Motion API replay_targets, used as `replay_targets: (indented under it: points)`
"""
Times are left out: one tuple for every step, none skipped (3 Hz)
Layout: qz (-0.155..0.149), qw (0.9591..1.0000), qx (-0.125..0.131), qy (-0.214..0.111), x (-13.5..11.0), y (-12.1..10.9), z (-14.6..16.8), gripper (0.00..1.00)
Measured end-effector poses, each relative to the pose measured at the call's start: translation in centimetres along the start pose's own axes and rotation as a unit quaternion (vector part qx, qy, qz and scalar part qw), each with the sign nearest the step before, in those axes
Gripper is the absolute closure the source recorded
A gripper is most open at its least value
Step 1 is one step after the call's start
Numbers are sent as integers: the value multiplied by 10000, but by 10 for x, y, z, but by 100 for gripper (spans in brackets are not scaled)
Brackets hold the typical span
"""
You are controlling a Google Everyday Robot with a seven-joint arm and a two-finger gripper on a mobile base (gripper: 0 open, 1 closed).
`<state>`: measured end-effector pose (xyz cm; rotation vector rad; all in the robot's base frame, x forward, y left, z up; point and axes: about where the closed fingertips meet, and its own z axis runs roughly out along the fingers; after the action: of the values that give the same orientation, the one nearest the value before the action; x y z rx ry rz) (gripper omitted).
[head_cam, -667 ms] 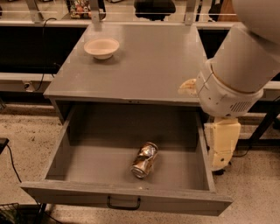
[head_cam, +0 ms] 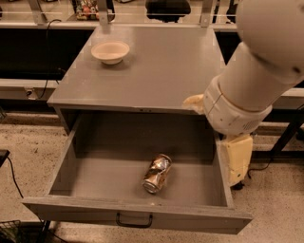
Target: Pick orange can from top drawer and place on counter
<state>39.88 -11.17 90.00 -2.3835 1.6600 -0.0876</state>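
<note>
The orange can (head_cam: 157, 173), dented, silver with orange-brown patches, lies on its side on the floor of the open top drawer (head_cam: 95, 175), a little right of centre and near the front panel. The drawer's dark handle (head_cam: 134, 220) shows at the front. The grey counter (head_cam: 156, 66) is above it. My gripper (head_cam: 236, 161), cream-coloured, hangs below the large white arm (head_cam: 247, 90), just outside the drawer's right wall, to the right of the can and apart from it. It holds nothing that I can see.
A cream bowl (head_cam: 110, 51) stands on the counter's back left. Dark shelving and metal posts (head_cam: 102, 12) run behind the counter. A black cable (head_cam: 12, 175) lies on the speckled floor at left.
The arm has shifted slightly left and down, over the counter's front right corner. The can, drawer and bowl have not moved.
</note>
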Motion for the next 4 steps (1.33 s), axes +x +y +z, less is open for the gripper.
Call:
replay_targets:
  points:
    - [-438, 9990, 37, 6, -1, -1, 0, 0]
    - [-515, 9986, -18, 125, -5, -3, 0, 0]
    - [-966, 9931, -368, 552, 8, -14, 48, 0]
    - [-1445, 9851, -522, 777, 28, -19, 105, 0]
